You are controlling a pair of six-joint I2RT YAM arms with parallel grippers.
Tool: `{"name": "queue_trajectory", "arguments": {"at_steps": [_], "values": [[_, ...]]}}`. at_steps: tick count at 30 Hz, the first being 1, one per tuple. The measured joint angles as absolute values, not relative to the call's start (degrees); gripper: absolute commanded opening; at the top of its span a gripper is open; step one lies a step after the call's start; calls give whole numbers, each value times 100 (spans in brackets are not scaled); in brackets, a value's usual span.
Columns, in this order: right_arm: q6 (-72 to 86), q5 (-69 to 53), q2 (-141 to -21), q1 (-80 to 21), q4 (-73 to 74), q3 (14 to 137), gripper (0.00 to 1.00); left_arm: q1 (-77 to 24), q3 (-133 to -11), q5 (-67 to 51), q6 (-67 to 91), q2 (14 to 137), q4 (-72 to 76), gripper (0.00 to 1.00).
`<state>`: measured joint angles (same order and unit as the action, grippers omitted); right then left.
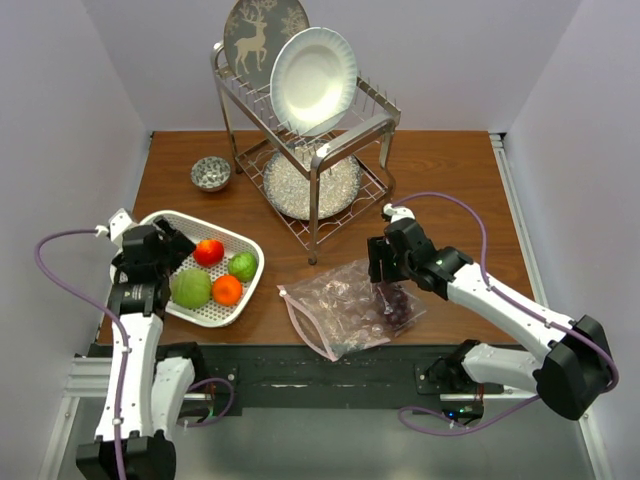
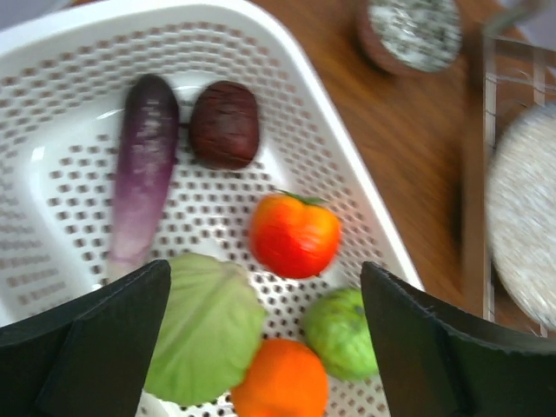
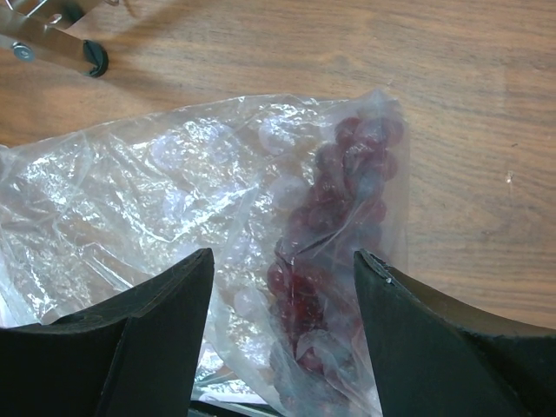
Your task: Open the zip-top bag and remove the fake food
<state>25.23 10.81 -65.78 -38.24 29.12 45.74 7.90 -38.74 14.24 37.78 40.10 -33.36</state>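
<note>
While the overhead cam only shows four bits of fake food in the white basket (cabbage, lime, orange, red tomato-ish one), the left wrist cam also catches a purple eggplant and a dark maroon piece at the far end, hidden from above by the left gripper; it hovers over the basket, fingers spread wide; zip-top bag lies crumpled on the table in front of the right arm, pink zip strip on its left edge, purple grapes inside toward the right; right gripper hangs right over them, fingers wide apart, bunch showing between them in its wrist cam; table is brown wood, walls plain white; metal dish rack at the back holds a white plate and a deer plate, small patterned bowl just left of it.
</note>
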Motion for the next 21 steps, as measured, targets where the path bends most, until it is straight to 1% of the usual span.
{"name": "queue_trajectory", "arguments": {"at_steps": [1,3,5,9,12,13,15,16,18,21], "values": [[2523,1092,-6556,-3824,2934,4574,69,749,-3876,1177,3750,3955,-3275,86],[2530,1129,-6482,-3824,2991,4576,69,528,-3863,812,3723,3857,-3164,83],[2547,1201,-6394,-3824,3030,4576,69,-78,-3785,661,3782,3795,-3009,82],[2571,1341,-6267,-3824,3103,4576,70,-2139,-3645,788,4125,3889,-2834,81],[2596,1476,-6252,-3824,3208,4576,70,-3745,-3640,1352,4598,4202,-2724,79],[2609,1525,-6252,-3824,3251,4576,70,-4182,-3618,1527,4753,4333,-2703,75],[2641,1573,-6250,-3824,3310,4576,71,-4764,-3476,1756,5057,4499,-2574,72],[2663,1588,-6248,-3824,3326,4576,71,-5041,-3350,1881,5216,4569,-2502,67],[2716,1619,-6241,-3824,3343,4571,72,-5535,-3074,2043,5546,4731,-2329,63],[2777,1697,-6156,-3824,3352,4541,72,-6202,-2810,2272,5961,5135,-2150,54]]}}
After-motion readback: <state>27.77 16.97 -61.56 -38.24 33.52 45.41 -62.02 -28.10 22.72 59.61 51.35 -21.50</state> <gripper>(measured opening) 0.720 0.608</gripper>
